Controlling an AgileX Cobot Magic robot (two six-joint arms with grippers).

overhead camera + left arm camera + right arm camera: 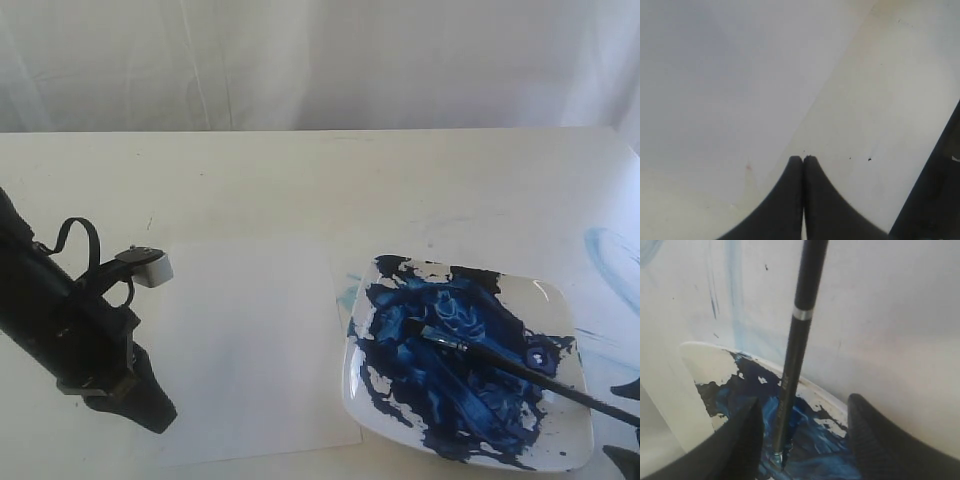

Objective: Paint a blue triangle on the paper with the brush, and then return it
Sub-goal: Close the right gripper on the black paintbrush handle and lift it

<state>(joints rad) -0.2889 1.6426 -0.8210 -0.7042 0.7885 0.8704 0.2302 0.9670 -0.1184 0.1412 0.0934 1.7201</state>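
Note:
The brush (500, 358) lies across the square white plate (555, 300), its tip in the dark-blue paint and its black handle pointing to the lower right. My right gripper (620, 425) stands open at the handle's end. In the right wrist view the brush (799, 335) runs between the open fingers (747, 435), closer to one, and no grip shows. The paper (250, 340) lies left of the plate and bears no blue triangle. My left gripper (160, 415) is shut and empty at the paper's left edge, fingertips (810, 165) low over the paper (715, 75).
A pale-blue curved smear (608, 258) marks the table at the far right. A white curtain (320, 60) hangs behind the table's back edge. The plate rim (700, 355) shows white beside the paint.

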